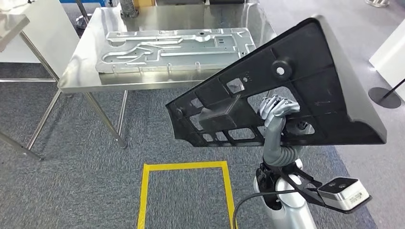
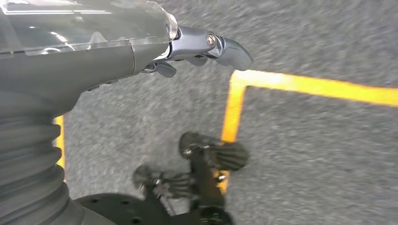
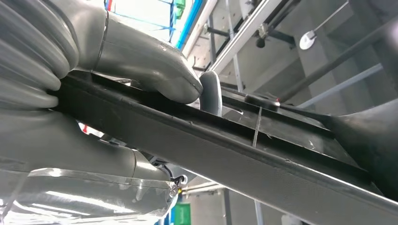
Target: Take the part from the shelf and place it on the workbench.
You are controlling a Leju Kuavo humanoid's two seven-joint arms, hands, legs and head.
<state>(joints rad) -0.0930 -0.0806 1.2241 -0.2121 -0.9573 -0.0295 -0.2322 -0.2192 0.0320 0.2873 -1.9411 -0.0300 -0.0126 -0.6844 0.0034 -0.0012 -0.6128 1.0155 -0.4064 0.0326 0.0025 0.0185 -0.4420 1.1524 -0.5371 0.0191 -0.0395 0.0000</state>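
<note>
Short of the workbench (image 1: pixel 86 81), the black part (image 1: pixel 305 71) sits clamped in the right hand (image 1: pixel 277 112) — fingers (image 3: pixel 155 75) closed across its edge.

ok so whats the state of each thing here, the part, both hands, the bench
black plastic part: held up in the air, tilted, not yet on the workbench
right hand: grips the part, fingers through one of its openings
left hand: holds nothing, hangs over the carpet near the yellow floor tape
workbench: stands ahead, with a flat metal panel lying on it
</note>
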